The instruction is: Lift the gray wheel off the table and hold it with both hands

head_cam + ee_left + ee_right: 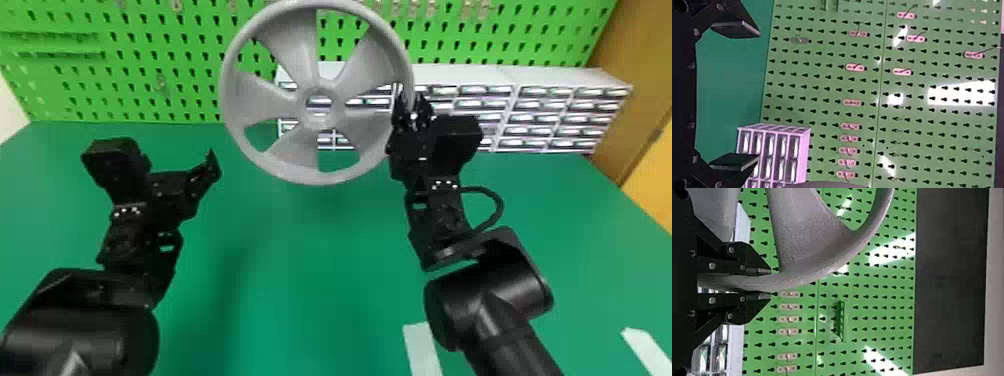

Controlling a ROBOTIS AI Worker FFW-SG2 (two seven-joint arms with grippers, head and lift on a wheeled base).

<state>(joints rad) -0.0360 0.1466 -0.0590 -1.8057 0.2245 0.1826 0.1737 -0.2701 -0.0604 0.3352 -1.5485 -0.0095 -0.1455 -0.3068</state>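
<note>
gray wheel (803, 239) matt plastic w/ fine ridges; pegboard (821, 87) glossy, prob. metal; tabletop (300, 240) smooth.

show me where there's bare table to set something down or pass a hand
The green table is bare between the left arm and right arm, and again between the right arm and the drawer cabinets. It's crowded where the right gripper clamps the gray wheel, in front of the cabinets.
</note>
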